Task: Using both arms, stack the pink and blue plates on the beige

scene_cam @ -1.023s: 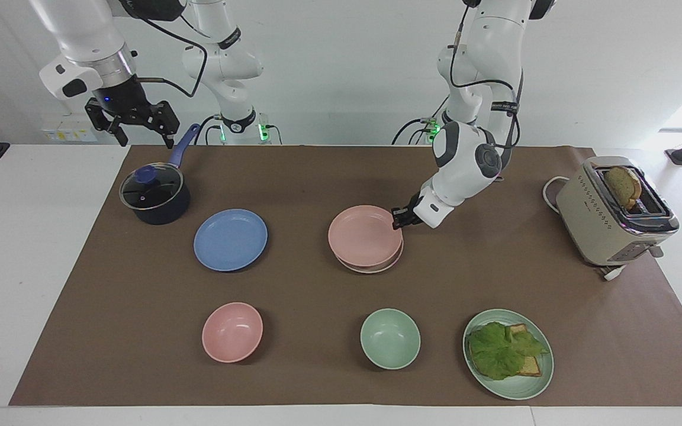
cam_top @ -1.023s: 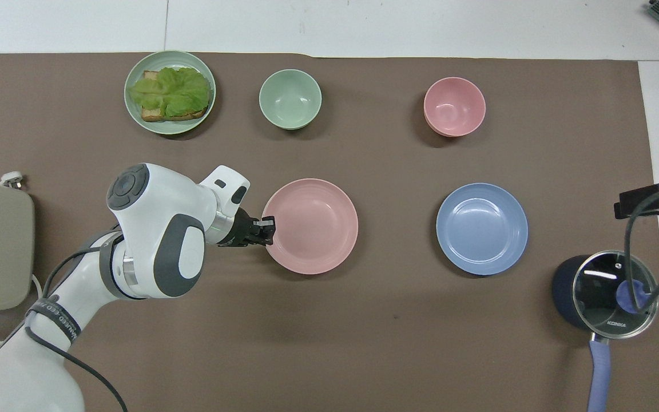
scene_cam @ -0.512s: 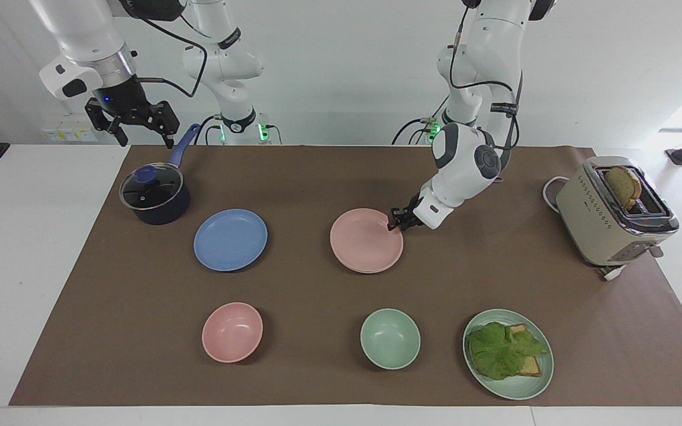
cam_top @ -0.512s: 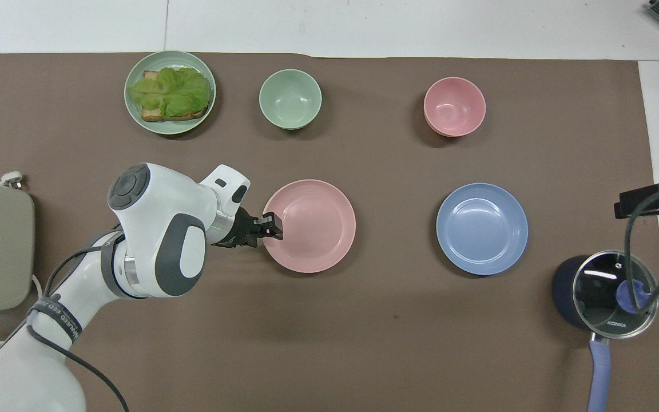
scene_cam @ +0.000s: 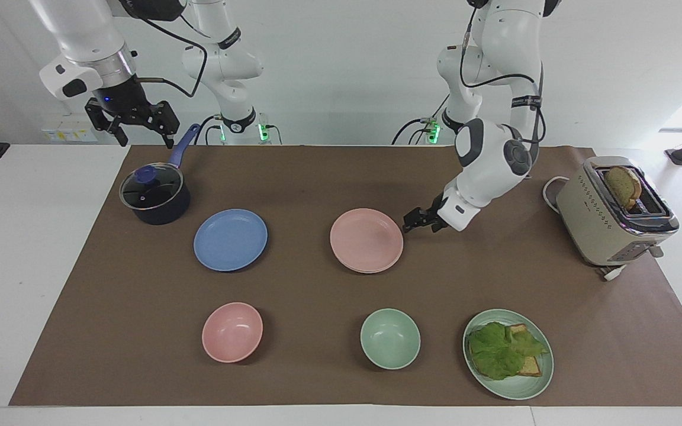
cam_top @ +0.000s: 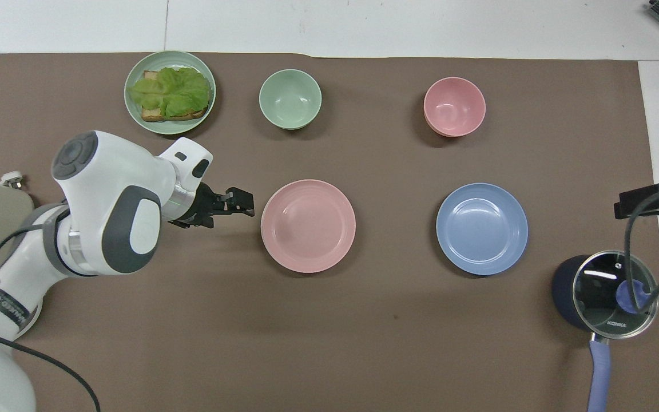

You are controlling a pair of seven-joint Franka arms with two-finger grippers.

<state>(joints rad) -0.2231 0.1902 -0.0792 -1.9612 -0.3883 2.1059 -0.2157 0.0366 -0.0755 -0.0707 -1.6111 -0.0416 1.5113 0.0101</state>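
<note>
Brown mat (scene_cam: 293, 177): beige rim (scene_cam: 370, 271) under pink plate (scene_cam: 366, 238).

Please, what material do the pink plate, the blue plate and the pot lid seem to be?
The pink plate and the blue plate look like matte plastic: even flat colour, only soft sheen. The pot lid looks like glass in a metal rim: it is see-through with sharp reflections, and its knob looks like blue plastic.

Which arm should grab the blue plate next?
Right. The right gripper hangs open over the pot, which sits beside the blue plate. The left gripper is open beside the pink plate, toward the left arm's end.
</note>
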